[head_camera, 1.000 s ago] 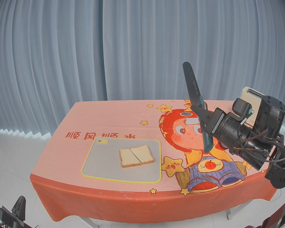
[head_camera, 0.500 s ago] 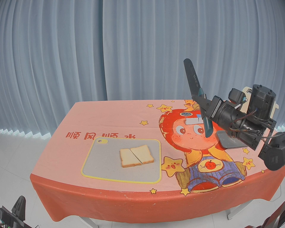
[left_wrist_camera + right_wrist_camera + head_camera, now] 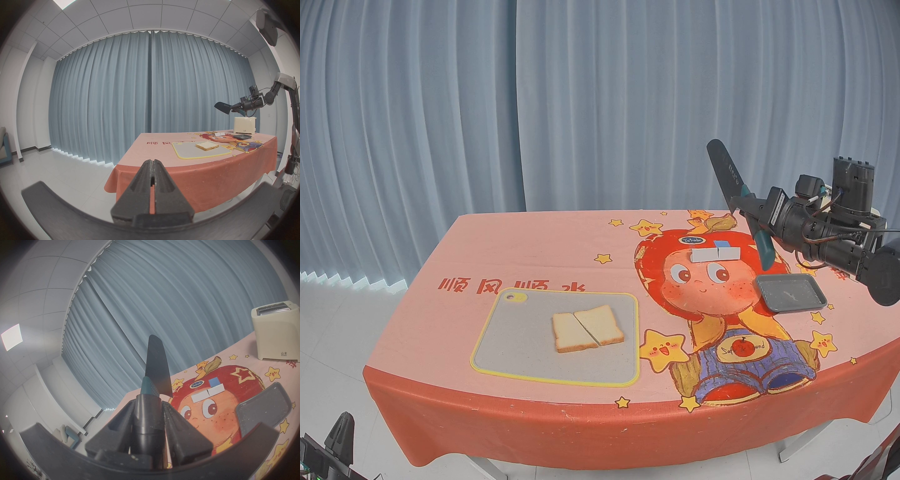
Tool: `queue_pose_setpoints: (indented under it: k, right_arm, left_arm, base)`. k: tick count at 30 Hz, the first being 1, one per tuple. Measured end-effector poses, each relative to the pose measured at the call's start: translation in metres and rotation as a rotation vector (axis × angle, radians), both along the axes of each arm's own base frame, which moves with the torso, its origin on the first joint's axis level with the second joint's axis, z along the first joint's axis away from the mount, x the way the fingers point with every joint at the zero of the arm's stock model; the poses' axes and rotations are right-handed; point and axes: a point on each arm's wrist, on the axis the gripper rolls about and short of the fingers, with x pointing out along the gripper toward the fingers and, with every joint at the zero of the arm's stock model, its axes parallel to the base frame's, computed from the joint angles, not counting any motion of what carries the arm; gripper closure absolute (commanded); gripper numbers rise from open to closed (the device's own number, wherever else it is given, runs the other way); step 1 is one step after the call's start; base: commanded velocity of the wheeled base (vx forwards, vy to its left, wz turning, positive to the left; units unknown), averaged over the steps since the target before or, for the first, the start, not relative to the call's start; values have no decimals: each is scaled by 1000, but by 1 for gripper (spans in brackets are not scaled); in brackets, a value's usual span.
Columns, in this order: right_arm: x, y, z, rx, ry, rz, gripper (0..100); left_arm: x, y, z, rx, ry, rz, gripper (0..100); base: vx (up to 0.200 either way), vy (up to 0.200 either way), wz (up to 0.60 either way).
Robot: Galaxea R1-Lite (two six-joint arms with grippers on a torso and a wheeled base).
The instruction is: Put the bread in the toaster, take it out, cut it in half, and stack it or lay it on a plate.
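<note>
Right end effector [image 3: 758,215], gripping the knife [image 3: 729,171], is retreating toward 2 o'clock, exposing the tray [image 3: 791,293]; bread [image 3: 588,328] is lying halved, so plating is probably coming next.

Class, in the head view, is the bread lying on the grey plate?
No: the bread lies cut on the cutting board, apart from the plate.

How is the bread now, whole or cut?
Cut. The bread lies flat on the cutting board as two pieces side by side, with a slanting line between them.
</note>
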Motion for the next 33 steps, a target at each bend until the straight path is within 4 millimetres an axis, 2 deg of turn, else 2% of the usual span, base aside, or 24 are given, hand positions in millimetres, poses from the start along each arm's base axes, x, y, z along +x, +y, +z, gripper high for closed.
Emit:
queue_pose_setpoints:
  k: [8,14,23,33]
  right_arm:
    - [11,-13,-6,-14,54,-38,100]
    - [17,-14,-16,-26,96,-42,100]
    - [31,-13,-43,-50,165,-49,100]
    - [34,-18,-55,-42,214,-11,100]
  left_arm:
    - [0,0,0,0,0,0,100]
    - [0,0,0,0,0,0,100]
    - [0,0,0,0,0,0,100]
    - [0,0,0,0,0,0,100]
  base:
    - [0,0,0]
    - [0,0,0]
    - [0,0,0]
    - [0,0,0]
